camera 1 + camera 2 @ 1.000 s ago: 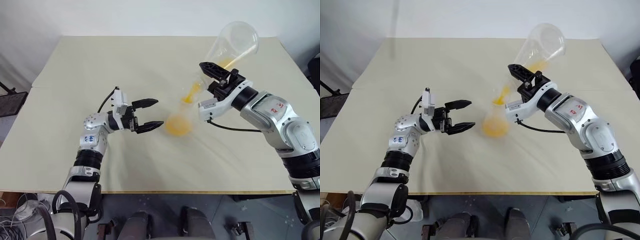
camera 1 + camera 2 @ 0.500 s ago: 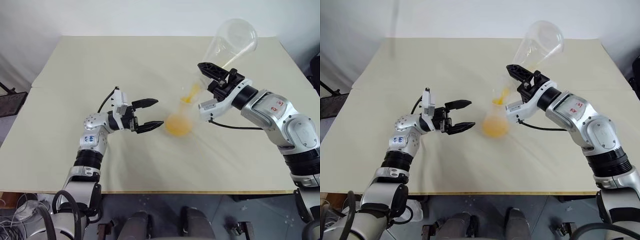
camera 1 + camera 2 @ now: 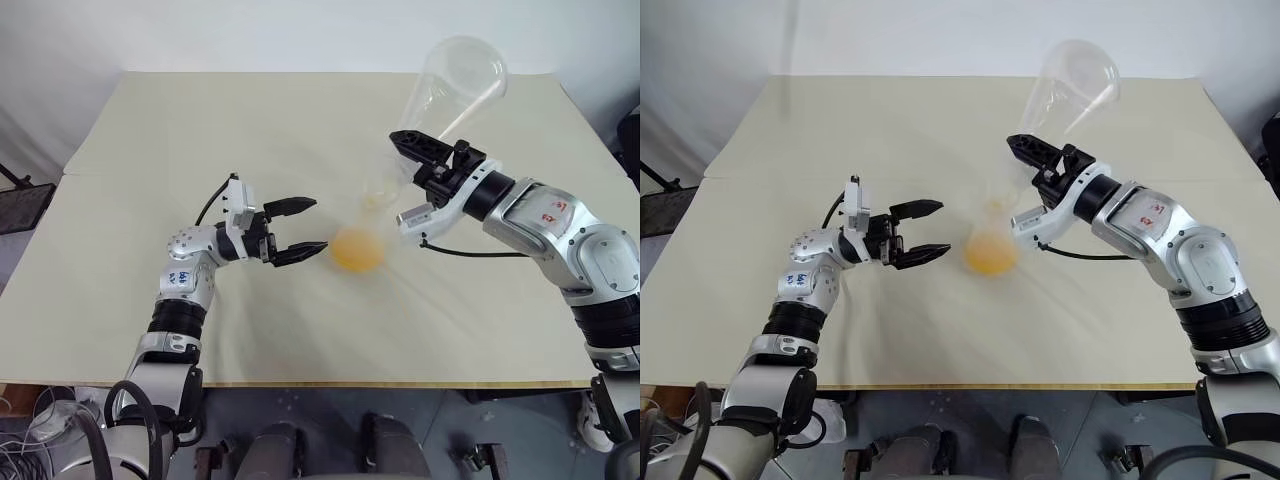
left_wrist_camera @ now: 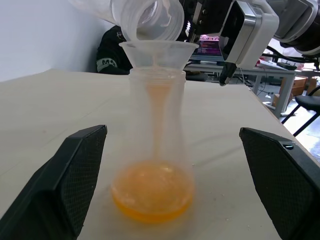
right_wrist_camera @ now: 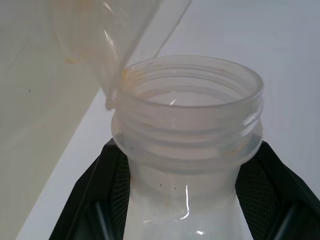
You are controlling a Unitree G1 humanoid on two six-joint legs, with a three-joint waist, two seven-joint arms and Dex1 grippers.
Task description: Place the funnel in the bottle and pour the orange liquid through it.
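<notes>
So the right gripper [image 3: 1040,170] is clamped on the upended flask [image 3: 1065,90], its mouth over the funnel [image 4: 158,51] in the bottle [image 4: 153,165] mid-table; orange liquid [image 4: 152,194] pools inside. Left gripper [image 3: 300,227] spread wide beside it, not touching, bare table [image 3: 300,120] all around.

A lab or workshop: bare beige table [image 3: 150,120]; cluttered workbenches [image 4: 280,55] (office chair [image 4: 307,107] too)

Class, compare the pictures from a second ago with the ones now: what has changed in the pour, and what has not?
The right gripper, shut on the flask, has tipped it steeper. The orange liquid that lay in the flask and streamed into the funnel has nearly all drained, pooling in the bottle. Unchanged: the left gripper stays open beside the bottle, not touching it; bottle and funnel stand where they were.
</notes>
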